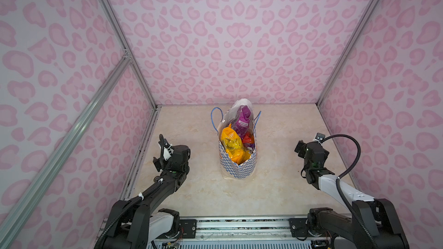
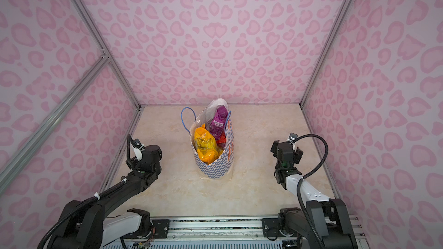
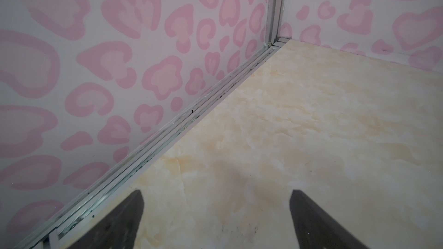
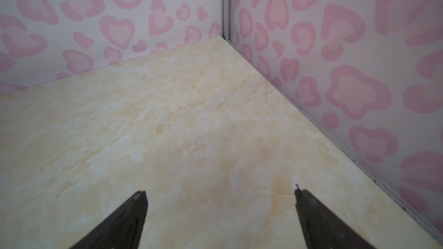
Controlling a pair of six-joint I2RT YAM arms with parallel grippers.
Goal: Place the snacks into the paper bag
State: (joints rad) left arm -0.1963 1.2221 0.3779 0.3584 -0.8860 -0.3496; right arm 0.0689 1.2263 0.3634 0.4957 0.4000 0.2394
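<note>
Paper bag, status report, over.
Left gripper open, empty; right gripper open, empty. Paper bag upright, snacks inside. None seen outside it, nothing blocking.

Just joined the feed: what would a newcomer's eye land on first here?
The tall cream paper carrier bag with a blue-and-white checkered band stands upright mid-table, stuffed with a glossy yellow-orange pouch and a purple pouch. Loud pink heart-print walls enclose the beige marbled tabletop. The left gripper and right gripper hang open and empty, either side of the bag.
</note>
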